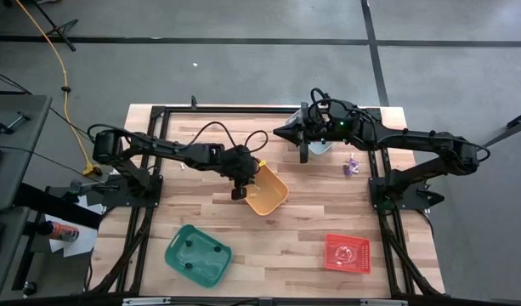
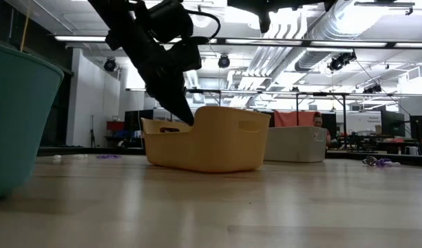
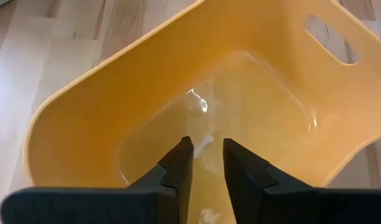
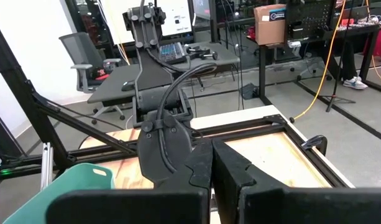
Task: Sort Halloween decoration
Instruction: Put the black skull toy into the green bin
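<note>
My left gripper [image 1: 240, 192] [image 3: 207, 148] points steeply down into the far-left end of the orange bin [image 1: 266, 189] [image 2: 209, 138], open, with a narrow gap between its fingers. Whitish trinkets [image 3: 201, 147] lie on the bin's floor below the fingertips, and I cannot tell whether the fingers touch them. My right gripper [image 1: 279, 132] [image 4: 212, 163] hangs raised and level over the table's far middle, shut, with nothing visible between its fingers. A purple trinket [image 1: 351, 167] [image 2: 379, 162] lies on the table at the far right.
A whitish-grey bin [image 1: 321, 146] [image 2: 297, 143] stands under my right arm. The green bin [image 1: 198, 252], with dark trinkets inside, sits near front left. The red bin [image 1: 347, 253] sits near front right. Small bits [image 2: 107, 156] lie left of the orange bin.
</note>
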Controlling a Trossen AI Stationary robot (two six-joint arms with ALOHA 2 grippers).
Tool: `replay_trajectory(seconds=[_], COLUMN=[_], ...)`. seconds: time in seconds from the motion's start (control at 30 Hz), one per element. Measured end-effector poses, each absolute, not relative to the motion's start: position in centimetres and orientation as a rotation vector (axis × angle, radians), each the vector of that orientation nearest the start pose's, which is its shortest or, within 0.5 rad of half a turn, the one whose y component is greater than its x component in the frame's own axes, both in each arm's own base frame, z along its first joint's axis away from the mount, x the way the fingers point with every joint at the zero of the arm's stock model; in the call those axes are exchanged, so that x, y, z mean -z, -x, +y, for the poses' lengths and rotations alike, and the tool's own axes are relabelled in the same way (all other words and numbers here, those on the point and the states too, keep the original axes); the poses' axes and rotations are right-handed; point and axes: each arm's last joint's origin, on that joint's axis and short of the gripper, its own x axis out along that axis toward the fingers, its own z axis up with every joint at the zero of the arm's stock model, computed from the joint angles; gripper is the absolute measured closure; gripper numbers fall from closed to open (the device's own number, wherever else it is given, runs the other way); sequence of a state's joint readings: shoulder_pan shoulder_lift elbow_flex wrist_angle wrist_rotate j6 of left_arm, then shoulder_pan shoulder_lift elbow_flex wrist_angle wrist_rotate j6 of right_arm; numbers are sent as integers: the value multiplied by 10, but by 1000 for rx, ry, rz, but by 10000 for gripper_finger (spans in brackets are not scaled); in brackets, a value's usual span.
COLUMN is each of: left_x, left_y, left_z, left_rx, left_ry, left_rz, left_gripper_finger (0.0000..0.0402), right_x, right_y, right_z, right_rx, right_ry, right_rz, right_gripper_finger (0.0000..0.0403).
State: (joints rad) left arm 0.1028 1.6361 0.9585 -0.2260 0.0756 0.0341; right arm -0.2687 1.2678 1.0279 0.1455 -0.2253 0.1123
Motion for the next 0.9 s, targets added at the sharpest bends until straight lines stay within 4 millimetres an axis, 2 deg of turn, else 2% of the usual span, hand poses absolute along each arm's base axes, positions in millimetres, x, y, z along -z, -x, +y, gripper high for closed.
replay_trajectory(seconds=[0.1,0.27,0.43,0.57,0.7,0.83,0.9], left_x=[-198,-260,-322,-353,-359,-341,-331], left_y=[-321,-308,-273,-242,-221,-212,-210], left_z=[33,48,61,62,56,53,52], left_rx=[-27,-138,-217,-256,-242,-206,-199], left_ry=[57,14,14,8,22,105,147], left_rz=[884,763,522,316,142,38,-3], left_gripper_finger=[303,273,265,281,325,388,394], right_x=[-347,-352,-359,-361,-361,-361,-361], right_y=[-280,-276,-269,-268,-268,-268,-268], right_z=[-70,-69,-69,-69,-69,-69,-69], right_rx=[49,50,96,116,116,116,114], right_ry=[-135,-71,-32,-33,-33,-32,-32], right_rz=[88,70,46,37,35,32,30], right_gripper_finger=[402,402,402,402,402,402,402])
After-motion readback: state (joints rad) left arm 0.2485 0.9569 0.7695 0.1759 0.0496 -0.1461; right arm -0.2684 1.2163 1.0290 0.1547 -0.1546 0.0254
